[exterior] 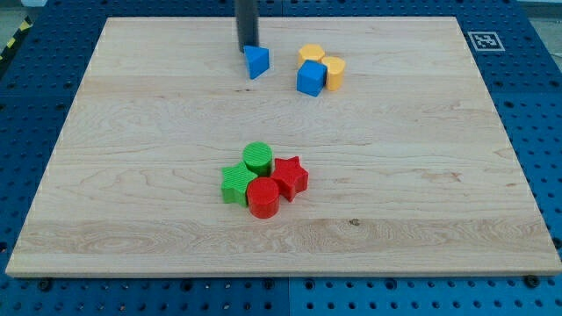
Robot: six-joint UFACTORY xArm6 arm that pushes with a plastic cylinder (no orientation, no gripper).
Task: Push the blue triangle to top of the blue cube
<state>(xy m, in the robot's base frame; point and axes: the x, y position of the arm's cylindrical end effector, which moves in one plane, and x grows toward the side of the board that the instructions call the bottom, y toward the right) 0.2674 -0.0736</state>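
The blue triangle point(257, 61) lies near the view's top, a little left of centre. The blue cube point(310, 78) sits to its right and slightly lower, with a gap between them. My tip point(247, 49) stands at the triangle's upper left edge, touching or nearly touching it. The dark rod rises out of the view's top.
Two yellow blocks point(323, 63) press against the blue cube's top and right sides. A cluster sits at the centre: green cylinder point(258, 158), green star point(237, 183), red star point(290, 176), red cylinder point(262, 198). The wooden board point(132, 175) lies on a blue perforated table.
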